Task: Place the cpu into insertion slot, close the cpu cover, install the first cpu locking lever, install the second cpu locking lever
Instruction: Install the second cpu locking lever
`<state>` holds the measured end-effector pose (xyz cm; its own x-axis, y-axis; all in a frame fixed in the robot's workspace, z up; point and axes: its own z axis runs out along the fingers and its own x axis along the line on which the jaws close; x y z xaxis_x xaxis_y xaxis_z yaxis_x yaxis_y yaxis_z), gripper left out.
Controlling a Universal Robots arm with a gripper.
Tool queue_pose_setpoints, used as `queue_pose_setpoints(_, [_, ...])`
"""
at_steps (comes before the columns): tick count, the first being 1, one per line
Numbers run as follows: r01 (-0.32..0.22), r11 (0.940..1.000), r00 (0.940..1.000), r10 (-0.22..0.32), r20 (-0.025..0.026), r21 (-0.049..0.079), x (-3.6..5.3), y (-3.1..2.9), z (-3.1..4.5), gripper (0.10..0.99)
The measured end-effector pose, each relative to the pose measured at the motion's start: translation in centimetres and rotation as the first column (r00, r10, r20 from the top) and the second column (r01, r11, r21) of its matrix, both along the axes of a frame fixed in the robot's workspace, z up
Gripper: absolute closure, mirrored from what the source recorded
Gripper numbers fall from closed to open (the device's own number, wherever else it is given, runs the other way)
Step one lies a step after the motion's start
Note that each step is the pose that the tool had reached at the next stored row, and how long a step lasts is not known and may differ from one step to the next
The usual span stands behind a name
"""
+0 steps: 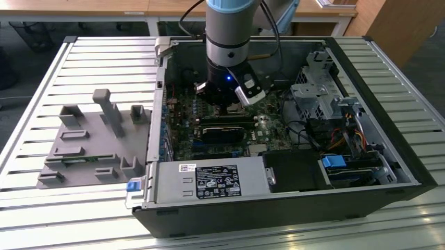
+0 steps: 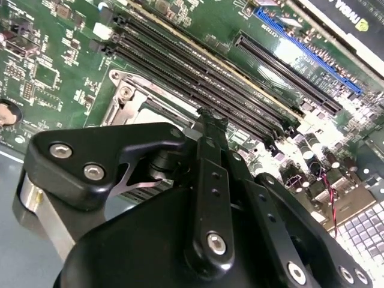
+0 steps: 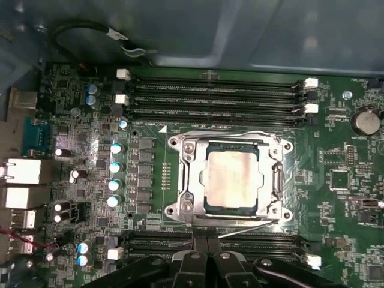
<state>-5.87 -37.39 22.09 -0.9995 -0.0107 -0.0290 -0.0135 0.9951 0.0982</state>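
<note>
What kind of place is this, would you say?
Probably a robotics lab or test bench: an opened computer case lies on a slatted metal table, a grey fixture beside it, with wooden desks behind.

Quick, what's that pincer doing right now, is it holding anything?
Pincer: shut, holding nothing, above the board beside the cpu cover, which is down over the cpu.

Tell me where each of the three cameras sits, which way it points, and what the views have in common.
Exterior view: off the arm, looking down on the open computer case and the arm.
First wrist view: on the arm, looking straight down at the cpu under the cpu cover; the gripper shows.
Second wrist view: on the arm, looking obliquely past the gripper.
Both wrist views share the memory slots.
</note>
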Motion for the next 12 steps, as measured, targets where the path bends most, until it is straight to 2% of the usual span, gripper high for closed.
queue_pose_setpoints(5, [0.000,1.0000,1.0000,0.000,-0.0002,0.003,-0.20,-0.03,-0.70,0.980])
queue_pose_setpoints(8, [0.000,0.9999,1.0000,0.000,-0.0005,0.011,-0.40,-0.08,-0.87,0.980])
queue_pose_setpoints(12, [0.000,0.9998,1.0000,0.000,-0.0049,0.019,-0.40,-0.20,-0.99,0.980])
